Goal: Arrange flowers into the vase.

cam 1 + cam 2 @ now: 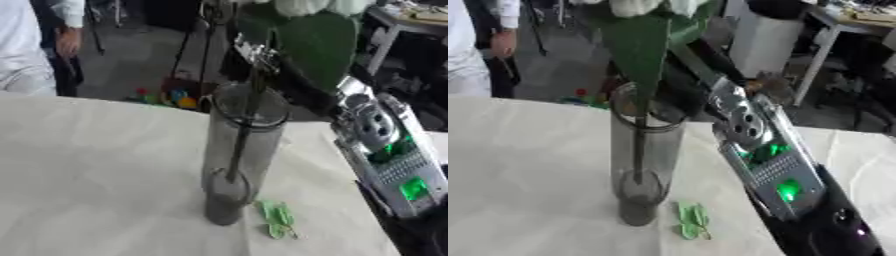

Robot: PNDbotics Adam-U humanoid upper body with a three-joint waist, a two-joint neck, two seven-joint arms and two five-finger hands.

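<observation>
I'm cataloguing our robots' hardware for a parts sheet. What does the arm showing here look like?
Only the right arm shows, entering from the lower right. Its forearm is a silver-grey metal casing with round cut-outs, a ribbed or slotted patch and bright green lights glowing from inside. Toward the lower corner it turns glossy black, with a small purplish glint. The right hand end is dark with shiny metal parts, largely hidden by leaves.

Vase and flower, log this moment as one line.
flower stem in glass vase | right robot hand on flower | fallen leaf on table
</observation>
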